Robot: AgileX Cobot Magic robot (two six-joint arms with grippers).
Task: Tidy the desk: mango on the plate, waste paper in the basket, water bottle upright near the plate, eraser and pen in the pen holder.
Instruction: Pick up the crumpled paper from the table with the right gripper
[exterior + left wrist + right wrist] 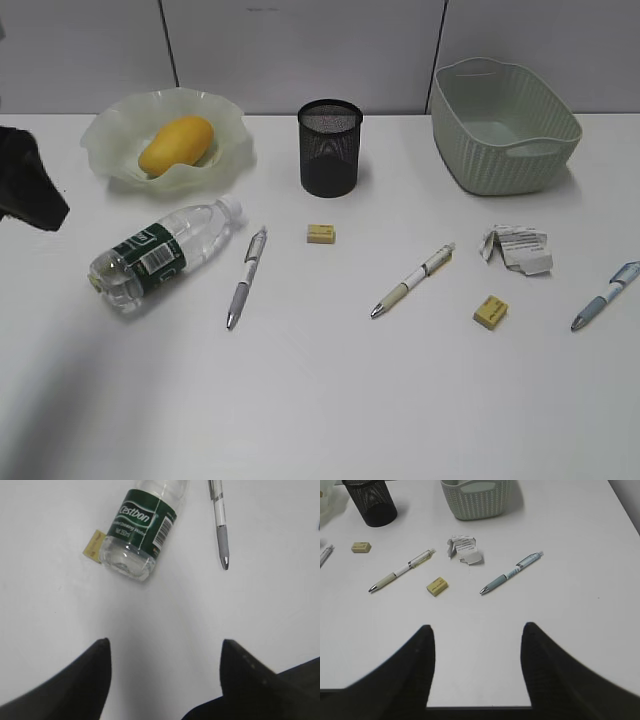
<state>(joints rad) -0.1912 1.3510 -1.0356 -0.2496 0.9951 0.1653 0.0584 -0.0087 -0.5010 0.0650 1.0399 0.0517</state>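
Note:
The mango point(175, 145) lies in the wavy-rimmed plate point(108, 132) at back left. In front of it the water bottle point(165, 252) point(140, 535) lies on its side. One pen point(246, 277) lies beside it, another point(412, 280) mid-desk, and a blue one point(605, 296) at the right. Erasers point(320, 233) point(490, 312) lie loose, and a third point(93, 544) touches the bottle's base. The waste paper point(517, 249) point(464, 550) sits before the basket point(500, 165). The pen holder point(330, 147) stands at back centre. My left gripper point(165, 645) hovers open short of the bottle's base. My right gripper point(478, 625) is open over the desk's near edge.
The dark end of the left arm point(30, 195) juts in at the left edge of the exterior view, left of the bottle. The right arm does not show there. The desk's front edge point(480, 707) runs just under the right gripper.

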